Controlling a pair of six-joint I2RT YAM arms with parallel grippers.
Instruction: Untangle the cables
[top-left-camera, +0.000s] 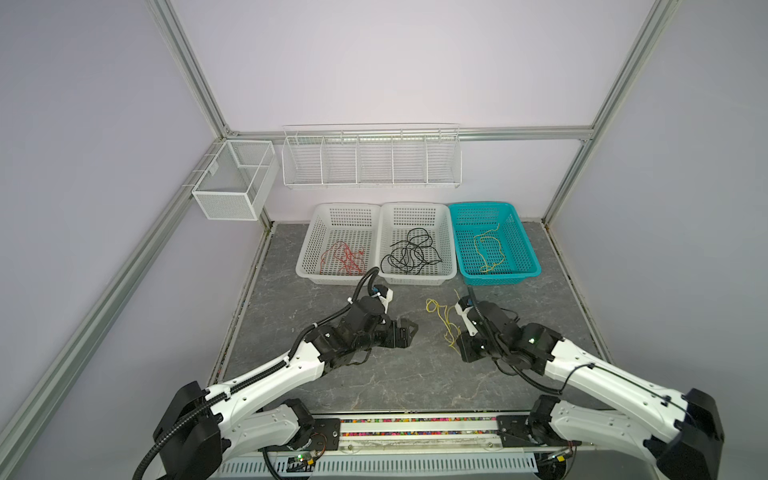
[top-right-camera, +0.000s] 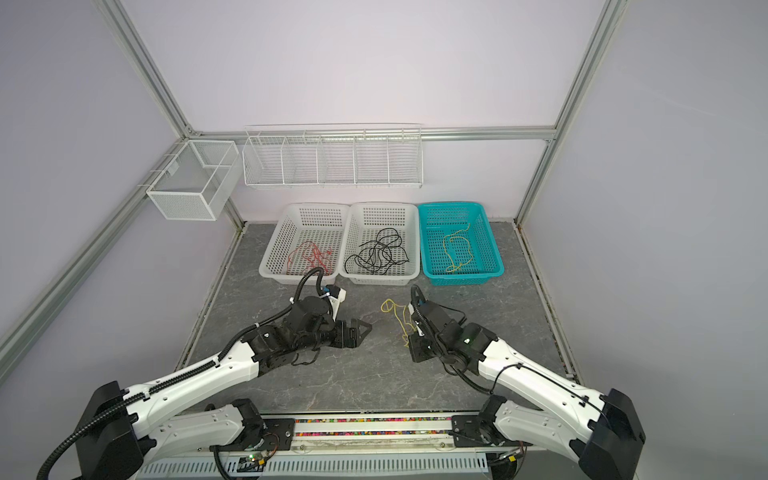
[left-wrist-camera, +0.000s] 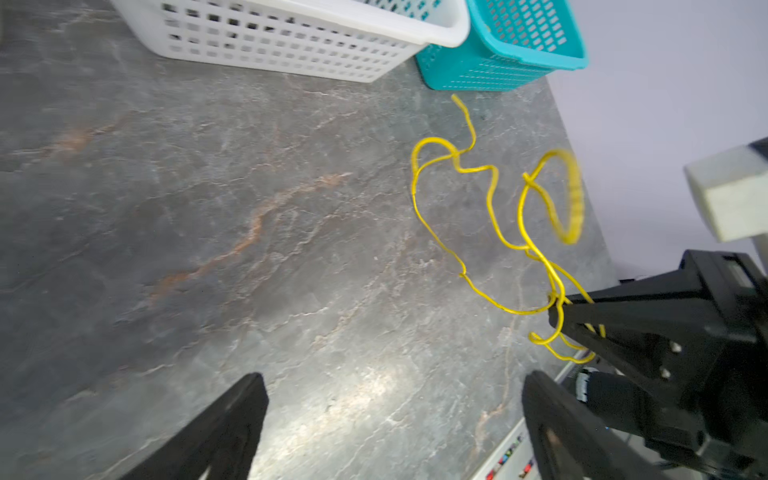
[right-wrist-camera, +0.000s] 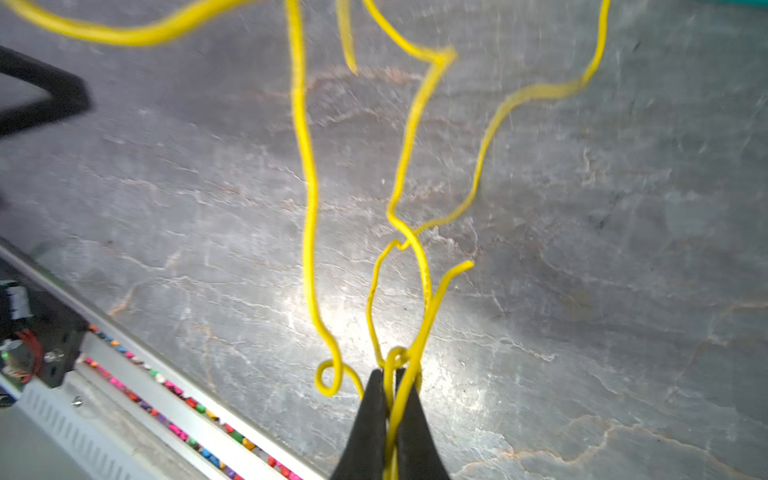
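A tangled yellow cable (top-left-camera: 444, 318) (top-right-camera: 397, 316) lies on the grey table between my two grippers. My right gripper (top-left-camera: 456, 347) (right-wrist-camera: 388, 374) is shut on its near end, and loops of the cable (right-wrist-camera: 309, 187) rise away from the closed tips. The left wrist view shows that same cable (left-wrist-camera: 490, 199) pinched in the right gripper (left-wrist-camera: 555, 309). My left gripper (top-left-camera: 412, 328) (left-wrist-camera: 390, 378) stands open and empty to the left of the cable. Red cables (top-left-camera: 345, 257), black cables (top-left-camera: 409, 251) and another yellow cable (top-left-camera: 490, 249) lie in three baskets.
Two white baskets (top-left-camera: 307, 249) (top-left-camera: 446, 249) and a teal basket (top-left-camera: 528, 245) stand side by side at the back of the table. Two white wire racks (top-left-camera: 370, 162) (top-left-camera: 232, 183) hang on the walls. A rail (top-left-camera: 415, 428) with coloured bits runs along the front edge.
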